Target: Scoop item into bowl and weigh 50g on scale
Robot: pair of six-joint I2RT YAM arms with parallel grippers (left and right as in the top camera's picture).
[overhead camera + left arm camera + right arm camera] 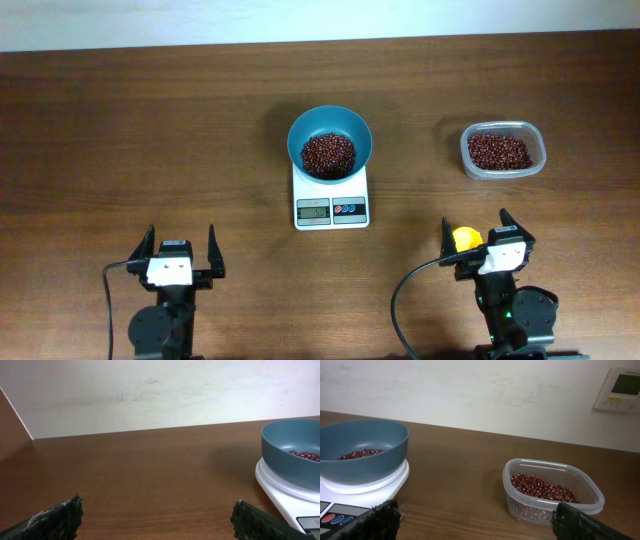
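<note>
Spread wide and empty, left end effector (159, 521) well above bare counter (150, 470), touching nothing; ahead and to its right, well apart, scale (285, 495) carrying bowl (290, 445). Equally wide and gripping nothing, right end effector (482, 520); seen from overhead, yellow thing (464, 238) just beside its left finger, contact impossible to tell. Near, ahead to its right, clear tub (552, 490) part-filled with beans (540, 487); ahead to its left, bowl on scale, more beans heaped inside.

Table (120, 120): brown wood grain, low sheen. Bowl (365, 465): smooth matt plastic. Tub (545, 463): clear glossy plastic. Beans (540, 487) shiny. My finger pads (382, 519): rough black.
</note>
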